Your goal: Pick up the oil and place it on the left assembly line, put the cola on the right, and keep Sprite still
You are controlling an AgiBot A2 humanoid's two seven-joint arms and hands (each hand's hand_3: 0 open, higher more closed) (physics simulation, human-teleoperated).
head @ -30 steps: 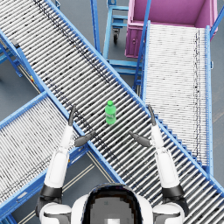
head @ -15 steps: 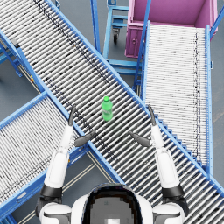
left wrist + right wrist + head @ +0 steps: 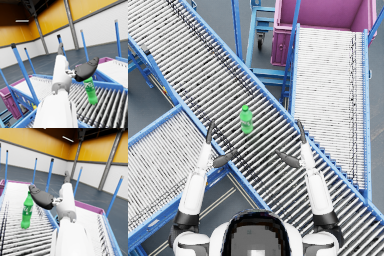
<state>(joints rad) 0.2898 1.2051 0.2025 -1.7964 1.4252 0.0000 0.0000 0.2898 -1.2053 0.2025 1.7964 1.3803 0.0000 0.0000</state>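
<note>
A green Sprite bottle (image 3: 246, 121) stands upright on the long diagonal roller conveyor (image 3: 198, 70), ahead of both hands and between them. My left hand (image 3: 223, 160) hovers over the rollers below and left of the bottle, holding nothing. My right hand (image 3: 289, 159) hovers opposite it, also holding nothing. In the left wrist view the bottle (image 3: 90, 91) shows just past the left hand (image 3: 86, 71). In the right wrist view the bottle (image 3: 26, 211) stands beyond the right hand (image 3: 41, 196). No oil or cola is in view.
A second roller line (image 3: 158, 160) branches off at the left, and a third (image 3: 328, 100) runs at the right toward a purple bin (image 3: 323, 15). Blue side rails (image 3: 280, 107) and posts edge each line.
The Sprite bottle has drifted up the diagonal conveyor, away from me and slightly left. Both arms have stayed where they were.
</note>
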